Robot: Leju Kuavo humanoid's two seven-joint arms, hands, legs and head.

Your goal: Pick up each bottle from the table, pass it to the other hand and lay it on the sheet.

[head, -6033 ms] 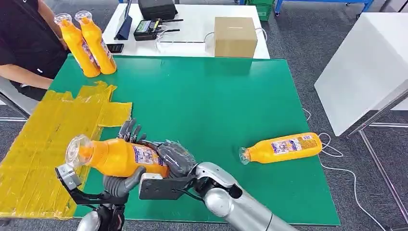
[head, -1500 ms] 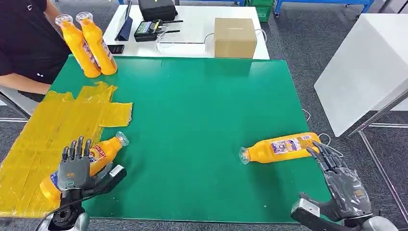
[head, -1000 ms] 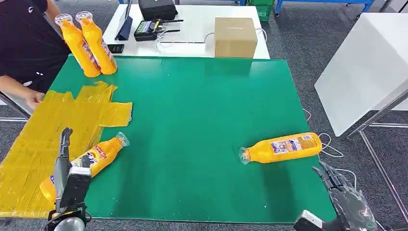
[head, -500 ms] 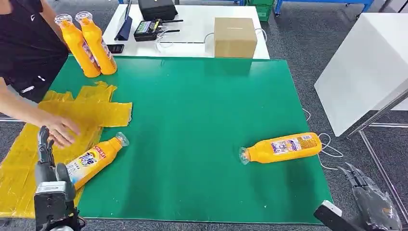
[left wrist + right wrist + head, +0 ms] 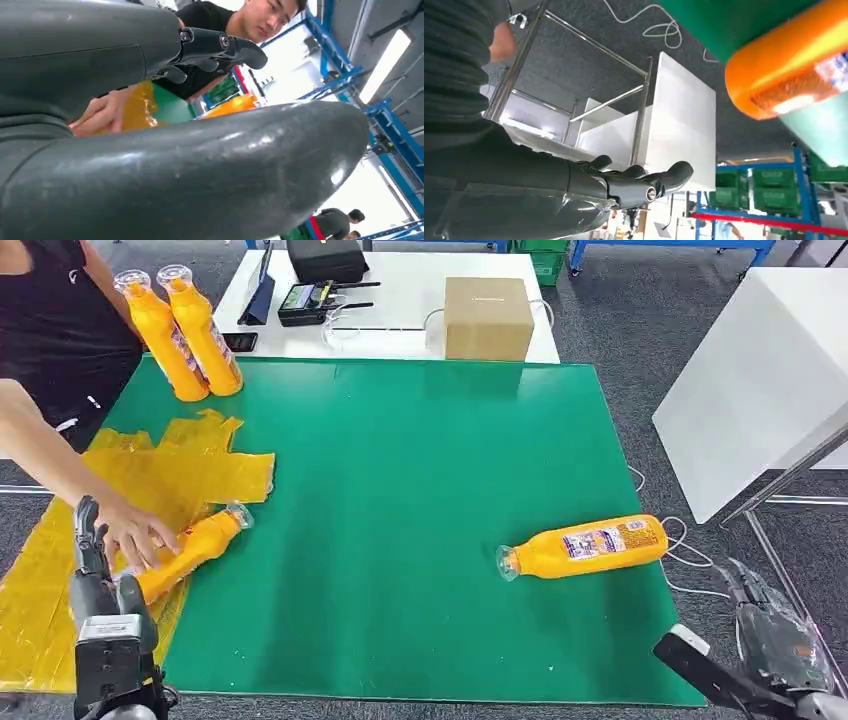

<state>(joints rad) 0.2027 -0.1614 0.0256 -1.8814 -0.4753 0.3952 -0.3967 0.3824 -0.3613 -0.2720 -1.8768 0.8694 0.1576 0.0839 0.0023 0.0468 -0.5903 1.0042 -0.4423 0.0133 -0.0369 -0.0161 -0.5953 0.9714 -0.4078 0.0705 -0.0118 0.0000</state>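
Note:
One orange bottle (image 5: 585, 548) lies on its side on the green table (image 5: 420, 470), cap toward the middle; its base shows in the right wrist view (image 5: 789, 75). Another orange bottle (image 5: 190, 548) lies on the yellow sheet (image 5: 120, 480), and a person's hand (image 5: 135, 535) rests on it. My left hand (image 5: 100, 605) stands upright at the table's near left corner, just short of that bottle, holding nothing, fingers (image 5: 220, 47) straight. My right hand (image 5: 785, 640) hangs past the table's near right corner, below the lying bottle, empty with fingers (image 5: 644, 182) spread.
Two more orange bottles (image 5: 185, 330) stand upright at the far left corner. Beyond the green table, a white table carries a cardboard box (image 5: 487, 315) and black devices (image 5: 310, 295). A white panel (image 5: 760, 370) and cables (image 5: 690, 540) lie to the right.
The person's hand reached in over the sheet and now lies on the bottle there, which shifted slightly. My left hand turned edge-on and stayed low. My right hand withdrew off the table's near right corner.

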